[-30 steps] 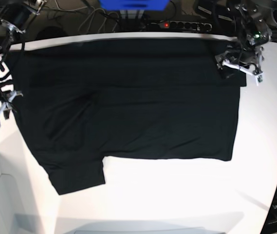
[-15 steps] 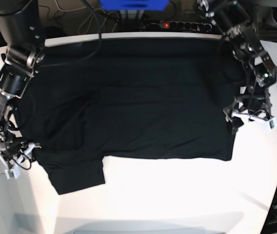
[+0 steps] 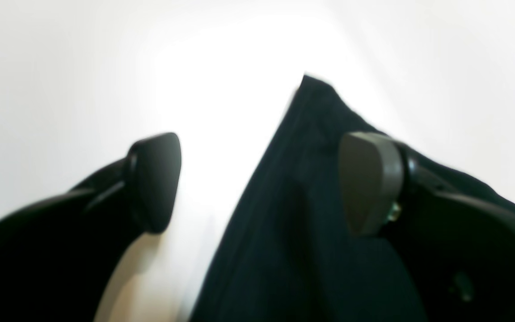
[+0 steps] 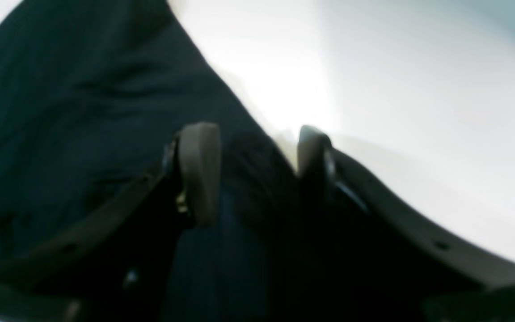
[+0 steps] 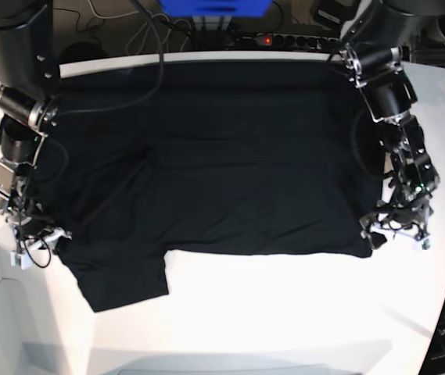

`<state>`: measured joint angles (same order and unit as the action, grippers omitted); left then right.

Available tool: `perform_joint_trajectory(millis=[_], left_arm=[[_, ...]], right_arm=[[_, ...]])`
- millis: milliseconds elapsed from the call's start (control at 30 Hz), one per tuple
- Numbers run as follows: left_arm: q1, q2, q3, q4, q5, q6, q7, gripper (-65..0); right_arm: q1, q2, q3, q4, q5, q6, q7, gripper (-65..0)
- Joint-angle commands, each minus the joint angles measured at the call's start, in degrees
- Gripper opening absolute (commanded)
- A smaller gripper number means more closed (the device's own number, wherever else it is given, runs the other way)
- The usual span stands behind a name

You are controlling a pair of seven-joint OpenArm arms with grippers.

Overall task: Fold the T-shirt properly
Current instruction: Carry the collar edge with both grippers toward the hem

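Note:
The black T-shirt lies spread flat on the white table, one short sleeve sticking out toward the front left. My left gripper hangs at the shirt's front right corner. In the left wrist view it is open, the hem corner lies between the jaws and one pad is over the cloth. My right gripper is at the shirt's left edge beside the sleeve. Its wrist view shows it open, straddling the cloth edge.
A power strip with a red light, a blue box and cables sit behind the table's far edge. A white panel adjoins the front left corner. Bare white tabletop stretches in front of the shirt.
Both arms have swept from the far corners toward the front along the shirt's sides. The left gripper has come down to the front right hem corner, the right gripper to the left edge by the sleeve.

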<state>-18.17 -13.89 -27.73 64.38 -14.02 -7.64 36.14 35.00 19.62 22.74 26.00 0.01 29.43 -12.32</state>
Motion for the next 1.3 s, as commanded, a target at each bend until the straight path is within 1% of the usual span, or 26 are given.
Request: perform_joint_trajectory(millis=[0, 67, 133, 200, 233, 400, 533, 567, 600, 633, 667, 700, 733, 833, 900, 933, 1067, 1133, 1200, 1267], left_arm=[[-2.44, -1.1, 0.69, -1.57, 0.53, 0.21, -2.25, -12.1], [-4.81, -1.27, 1.92, -7.46, 1.67, 0.21, -4.89, -12.1], [-6.84, -1.27, 2.27, -12.56, 2.99, 0.21, -7.53, -12.1], [-8.42, -1.27, 2.98, -16.95, 4.22, 0.21, -9.63, -12.1], [-9.12, -1.27, 3.77, -19.06, 4.66, 0.21, -10.87, -12.1], [-11.14, -1.19, 8.52, -25.74, 4.57, 0.21, -16.49, -12.1], [-11.85, -1.1, 11.15, -29.7, 4.66, -0.23, -18.69, -12.4], [-12.02, -1.1, 12.12, -30.4, 4.57, -0.23, -18.87, -12.5], [-12.02, -1.1, 13.09, -30.93, 4.39, -0.32, -18.87, -12.8], [-12.02, -1.01, 13.79, -31.1, 4.31, -0.32, -18.87, -14.9], [-12.02, -1.01, 14.32, -31.1, 4.31, -0.32, -18.87, -19.4], [-12.02, -0.92, 14.41, -31.1, 4.31, -0.32, -18.87, -24.8], [-12.02, -0.84, 14.14, -31.1, 4.31, -0.32, -18.87, -32.0], [-12.02, -0.84, 14.14, -31.1, 4.22, -0.32, -18.87, -50.7], [-12.02, -0.75, 14.14, -31.1, 4.22, -0.05, -18.87, -61.6], [-12.02, -0.75, 14.23, -31.28, 4.22, -0.05, -18.87, -65.0], [-11.76, -0.84, 13.97, -30.93, 4.22, -0.32, -18.87, -65.0], [-11.76, -0.84, 13.88, -29.7, 4.22, -0.32, -18.34, -65.0], [-10.44, -0.84, 13.88, -25.92, 4.13, -0.32, -17.72, -65.0], [-7.98, -0.75, 13.88, -19.94, 3.78, -0.32, -15.44, -65.0]], right_arm=[[0.64, -0.23, -1.34, 0.33, -0.05, -0.2, -1.0, -35.9], [-0.67, -0.5, -3.8, 0.51, -0.05, -0.2, -1.0, -36.1], [-1.03, -1.55, -5.82, 0.51, -0.05, -0.2, -0.91, -36.3], [-1.11, -1.64, -6.7, 0.51, -0.05, -0.2, -0.91, -36.9], [-1.29, -1.73, -6.79, 0.51, -0.05, -0.2, -0.91, -38.3], [-2.08, -1.81, -6.79, 0.51, -0.05, -0.2, -0.91, -51.5], [-2.17, -1.73, -6.79, 0.51, -0.05, -0.2, -0.91, -62.7], [-2.17, -1.73, -6.79, 0.51, -0.05, -0.2, -0.91, -65.0], [-2.17, -1.64, -6.79, 0.51, -0.05, -0.2, -1.0, -65.0], [-2.17, -1.64, -6.79, 0.51, -0.05, -0.2, -1.0, -65.0], [-2.17, -1.64, -6.79, 0.51, -0.05, -0.2, -1.09, -65.0], [-2.17, -1.55, -6.79, 0.51, -0.05, -0.2, -1.09, -65.0], [-2.17, -1.55, -6.79, 0.51, -0.05, -0.2, -1.09, -65.0], [-2.17, -1.55, -6.79, 0.51, -0.05, -0.2, -1.09, -65.0], [-2.17, -1.55, -6.61, 0.51, -0.05, -0.11, -1.09, -65.0], [-2.17, -1.55, -6.52, 0.51, 0.03, -0.11, -1.09, -65.0], [-2.17, -1.55, -6.35, 0.77, 0.3, 0.15, -0.74, -65.0], [-2.52, -1.81, -6.35, 3.76, 0.3, 0.15, -0.21, -65.0], [-4.1, -1.9, -6.35, 7.72, 0.3, 0.15, -0.74, -65.0], [-5.69, -2.17, -6.35, 12.37, 0.3, 0.15, -0.74, -65.0]])
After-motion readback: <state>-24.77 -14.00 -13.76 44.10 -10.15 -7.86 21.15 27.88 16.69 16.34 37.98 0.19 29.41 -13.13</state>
